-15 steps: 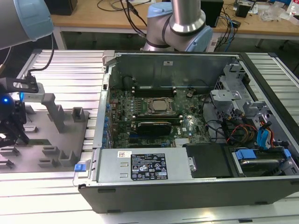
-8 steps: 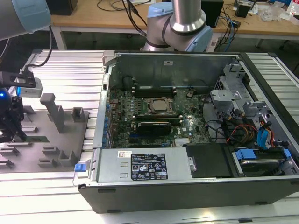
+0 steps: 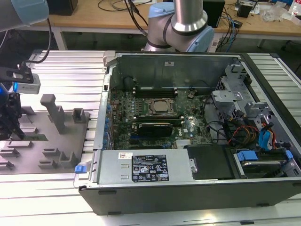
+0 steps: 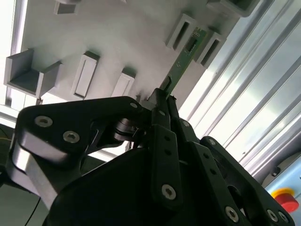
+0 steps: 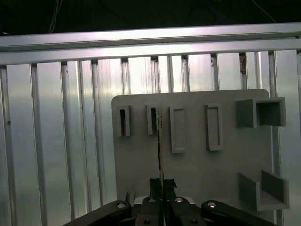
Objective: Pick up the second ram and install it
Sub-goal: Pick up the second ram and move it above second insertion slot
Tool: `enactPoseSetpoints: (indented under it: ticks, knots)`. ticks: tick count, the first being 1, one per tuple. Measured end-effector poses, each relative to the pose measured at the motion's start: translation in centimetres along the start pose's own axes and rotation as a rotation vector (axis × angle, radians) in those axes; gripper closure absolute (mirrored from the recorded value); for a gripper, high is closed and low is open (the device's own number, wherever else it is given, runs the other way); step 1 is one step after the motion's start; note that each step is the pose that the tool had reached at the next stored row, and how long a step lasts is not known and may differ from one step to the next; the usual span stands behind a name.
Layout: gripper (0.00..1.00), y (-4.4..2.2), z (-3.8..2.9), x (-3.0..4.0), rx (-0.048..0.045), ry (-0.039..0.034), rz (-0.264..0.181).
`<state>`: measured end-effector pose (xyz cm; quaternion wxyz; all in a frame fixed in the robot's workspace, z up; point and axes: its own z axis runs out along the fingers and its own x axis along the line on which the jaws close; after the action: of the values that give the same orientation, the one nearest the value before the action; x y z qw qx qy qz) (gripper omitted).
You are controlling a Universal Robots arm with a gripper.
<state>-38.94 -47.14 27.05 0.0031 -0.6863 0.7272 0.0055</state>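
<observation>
Ribbed aluminium table (image 5: 51,141) below. Nearest, jaws pinched onto the second ram (image 5: 160,136), standing on edge across the grey holder plate (image 5: 197,174), far end between slotted holders. Seemingly mid-pick; calls for a straight lift clear. Farther off, open computer case (image 3: 188,200).
</observation>
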Motion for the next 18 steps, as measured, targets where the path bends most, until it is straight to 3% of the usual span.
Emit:
enactPoseSetpoints:
  ticks: [18]
  knots:
    - [0.87,0.02,-3.29,-0.21,0.0000,0.0003,0.000]
